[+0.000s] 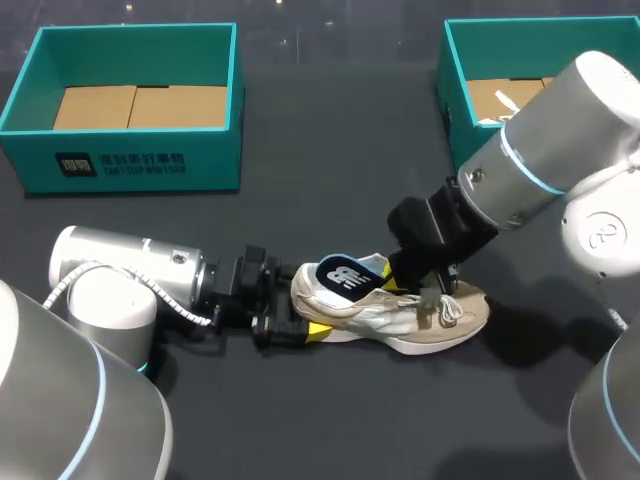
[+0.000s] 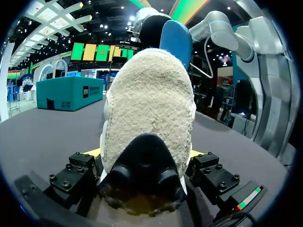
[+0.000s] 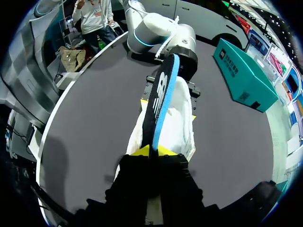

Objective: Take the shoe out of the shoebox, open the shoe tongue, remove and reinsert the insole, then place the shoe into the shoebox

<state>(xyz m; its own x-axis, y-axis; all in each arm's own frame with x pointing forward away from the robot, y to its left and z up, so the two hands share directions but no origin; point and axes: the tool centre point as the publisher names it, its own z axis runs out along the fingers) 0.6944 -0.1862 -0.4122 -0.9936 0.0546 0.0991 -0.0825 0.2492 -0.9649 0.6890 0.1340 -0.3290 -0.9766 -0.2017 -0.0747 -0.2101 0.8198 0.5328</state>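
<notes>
Left claw is clamped across the heel of the shoe, one finger on each side. The shoe sits sole-down on the worktop, lower centre of the head view, toe pointing right.

Right claw is pinched on the edge of the insole. The insole stands on edge above the shoe opening and reaches back over the heel. Can't tell how much of it is inside.

Handling, my read:
- **Shoe:** light, with a soft upper and a stiff sole. The heel counter is the firmest place to grab, so the left grip is well placed. A grip on the upper would likely cave in.
- **Insole:** thin foam, floppy, likely to buckle if pushed from one end. Hold it by the edge near an end, feed it toe first and keep it low to the footbed.
- **Laces:** loose near the toe, a possible snag.

Far side: left shoebox at upper left and right shoebox at upper right. Both are open and well apart from the shoe. The thin card walls look light, so a box may slide if the shoe nudges it.
</notes>
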